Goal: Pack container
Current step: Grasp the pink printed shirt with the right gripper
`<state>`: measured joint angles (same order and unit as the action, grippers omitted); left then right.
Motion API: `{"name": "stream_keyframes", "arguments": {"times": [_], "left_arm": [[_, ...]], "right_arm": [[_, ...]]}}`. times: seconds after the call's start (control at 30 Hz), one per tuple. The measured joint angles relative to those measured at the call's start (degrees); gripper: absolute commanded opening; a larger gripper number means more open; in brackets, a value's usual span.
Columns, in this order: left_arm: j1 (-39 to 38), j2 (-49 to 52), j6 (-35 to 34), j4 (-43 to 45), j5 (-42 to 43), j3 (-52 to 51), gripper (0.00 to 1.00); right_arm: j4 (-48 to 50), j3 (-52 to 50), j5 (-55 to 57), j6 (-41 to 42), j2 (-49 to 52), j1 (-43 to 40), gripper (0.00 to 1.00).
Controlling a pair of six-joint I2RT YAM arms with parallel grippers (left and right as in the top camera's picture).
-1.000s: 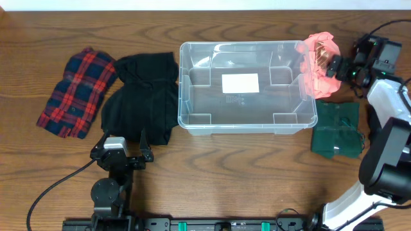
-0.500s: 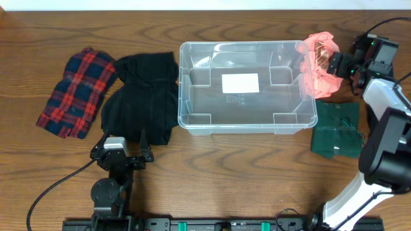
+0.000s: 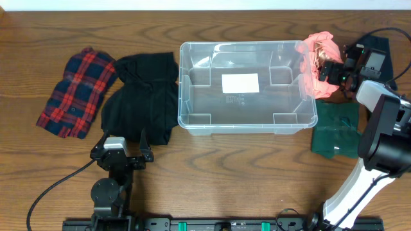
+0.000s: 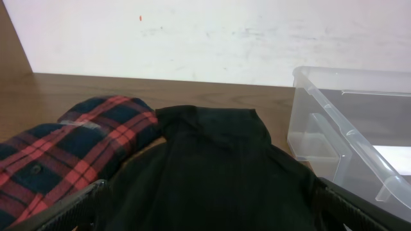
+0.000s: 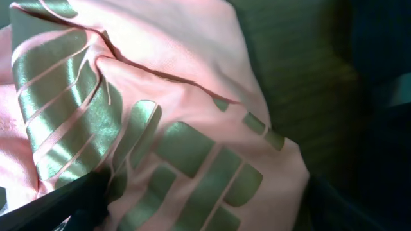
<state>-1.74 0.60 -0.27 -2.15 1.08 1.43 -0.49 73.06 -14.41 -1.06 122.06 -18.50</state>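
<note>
Overhead: container (image 3: 247,126) sits mid-counter (image 3: 212,173), upright, white label (image 3: 240,83) on its base. Black garment (image 3: 142,96) touches its left wall, and a red-and-navy plaid shirt (image 3: 77,93) lies further left. Pink garment (image 3: 319,61) is bunched against the container's right rim, with the right tool (image 3: 329,69) at it. Dark green garment (image 3: 337,131) lies just beside the right front corner. Left tool (image 3: 122,144) is by the black garment's front edge.

Left wrist: fingers (image 4: 64,208) spread wide, nothing between. Black garment, plaid shirt and a container corner are ahead.

Right wrist: pink garment with a silvery striped print fills the view. Right tool fingers (image 5: 58,205) are wide apart with cloth between, not clamped.
</note>
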Motion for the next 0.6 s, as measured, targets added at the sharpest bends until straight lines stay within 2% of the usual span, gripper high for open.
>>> {"name": "stream_keyframes", "arguments": {"times": [0.3, 0.43, 0.6], "left_arm": [[0.0, 0.0, 0.0, 0.0, 0.0, 0.0, 0.98], [0.0, 0.0, 0.0, 0.0, 0.0, 0.0, 0.98], [0.0, 0.0, 0.0, 0.0, 0.0, 0.0, 0.98]], "right_arm": [[-3.7, 1.0, -3.0, 2.2, 0.1, 0.0, 0.59], [-5.4, 1.2, -4.3, 2.9, 0.1, 0.0, 0.35], [-5.9, 1.5, -5.1, 3.0, -0.4, -0.3, 0.11]]}}
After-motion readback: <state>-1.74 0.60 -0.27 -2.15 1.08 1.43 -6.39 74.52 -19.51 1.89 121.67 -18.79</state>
